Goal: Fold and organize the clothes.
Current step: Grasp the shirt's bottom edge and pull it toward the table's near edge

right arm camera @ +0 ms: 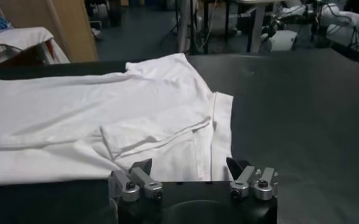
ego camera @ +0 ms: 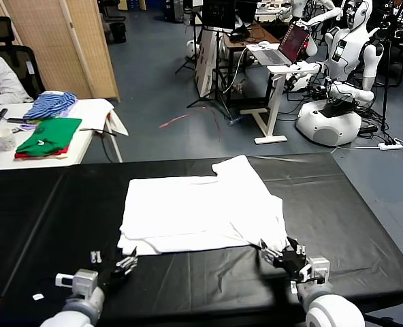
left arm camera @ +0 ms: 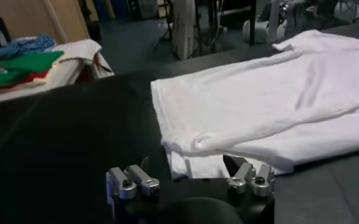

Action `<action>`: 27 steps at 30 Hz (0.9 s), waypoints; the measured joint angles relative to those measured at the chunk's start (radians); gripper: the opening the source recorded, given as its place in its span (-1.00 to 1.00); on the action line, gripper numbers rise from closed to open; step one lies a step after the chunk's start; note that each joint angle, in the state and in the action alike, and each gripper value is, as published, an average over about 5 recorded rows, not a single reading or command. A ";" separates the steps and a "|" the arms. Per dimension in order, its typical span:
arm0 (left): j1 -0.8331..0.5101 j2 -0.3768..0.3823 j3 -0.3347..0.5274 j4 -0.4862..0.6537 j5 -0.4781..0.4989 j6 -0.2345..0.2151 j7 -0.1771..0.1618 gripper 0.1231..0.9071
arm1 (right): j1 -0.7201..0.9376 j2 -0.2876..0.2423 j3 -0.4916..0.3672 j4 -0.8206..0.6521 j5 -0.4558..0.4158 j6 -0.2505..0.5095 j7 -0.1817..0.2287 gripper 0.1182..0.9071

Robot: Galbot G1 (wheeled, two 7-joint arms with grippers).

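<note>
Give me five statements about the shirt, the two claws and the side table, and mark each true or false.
1. The white T-shirt lies on the black table. True.
2. The right claw holds the shirt lifted off the table. False: its fingers stand open at the shirt's near edge, and the shirt lies flat.
3. The left claw is open, near the shirt's near corner on the robot's left. True.
4. The green folded garment lies on the black table beside the shirt. False: it sits on the white side table behind.
5. The shirt is rolled into a tight ball. False: it is spread flat, with part folded over itself.
</note>
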 joint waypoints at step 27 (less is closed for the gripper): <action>0.015 0.006 0.019 -0.012 0.026 0.073 0.031 -0.83 | -0.028 0.007 0.000 0.011 0.003 0.000 0.007 -0.94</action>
